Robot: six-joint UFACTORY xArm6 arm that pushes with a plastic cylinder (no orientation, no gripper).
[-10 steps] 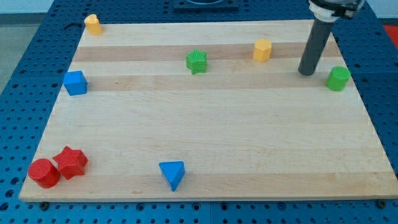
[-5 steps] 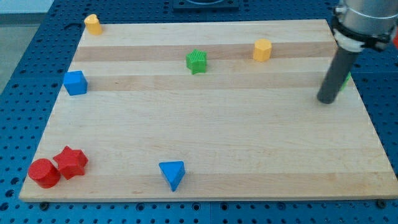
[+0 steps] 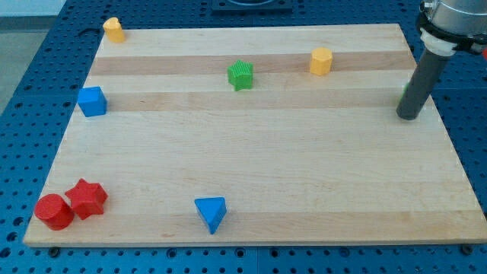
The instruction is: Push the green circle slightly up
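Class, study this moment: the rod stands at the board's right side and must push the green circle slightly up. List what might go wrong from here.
1. My tip hides nearly all of the green circle, so the contact side cannot be checked; the block may slide sideways.
2. The circle sits near the wooden board's right edge, so a skewed push might send it off.

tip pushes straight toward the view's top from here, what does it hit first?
Most likely the green circle: only a sliver shows at the rod's left edge, just above my tip, the rest hidden behind the rod. Contact can't be confirmed. Beyond it, only the board's top edge.
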